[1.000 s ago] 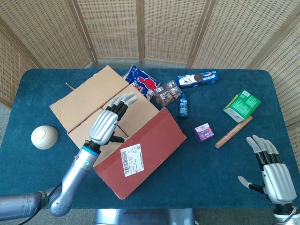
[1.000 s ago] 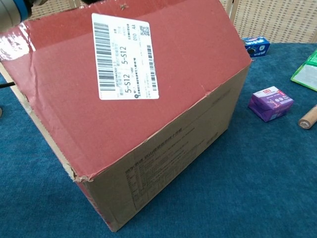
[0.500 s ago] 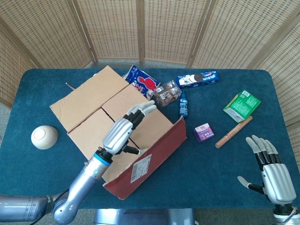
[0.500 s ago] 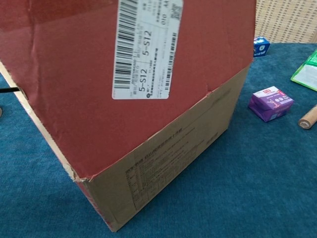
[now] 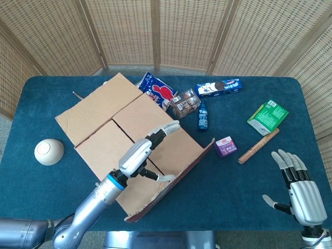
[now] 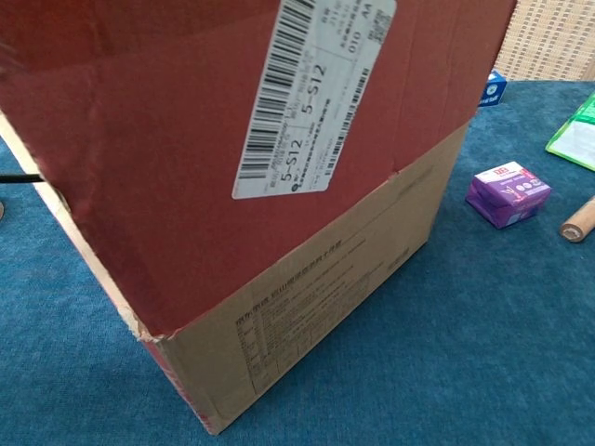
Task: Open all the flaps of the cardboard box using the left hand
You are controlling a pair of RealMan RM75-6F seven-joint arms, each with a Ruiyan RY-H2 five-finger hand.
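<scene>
The cardboard box [image 5: 104, 150] sits left of centre on the blue table. Its far left flap [image 5: 96, 104] lies folded outward, and two brown flaps [image 5: 148, 116] lie flat across the top. The red front flap [image 5: 197, 154] stands nearly upright, seen edge-on in the head view; in the chest view the red flap [image 6: 139, 139] with its white barcode label [image 6: 311, 93] fills the upper frame above the box wall [image 6: 316, 297]. My left hand [image 5: 142, 155] reaches over the box top with fingers spread, thumb against the flap's inner side. My right hand [image 5: 300, 188] is open at the near right.
A white bowl [image 5: 49, 152] lies left of the box. Behind and right of it are a blue snack bag [image 5: 158, 93], cookie pack [image 5: 185, 102], small bottle [image 5: 203, 116], Oreo box [image 5: 219, 87], purple box [image 5: 225, 147], wooden stick [image 5: 258, 146] and green packet [image 5: 267, 116].
The red flap has swung up from lying over the box top to nearly upright. My left hand has moved toward the front right behind it. The right hand has stayed put.
</scene>
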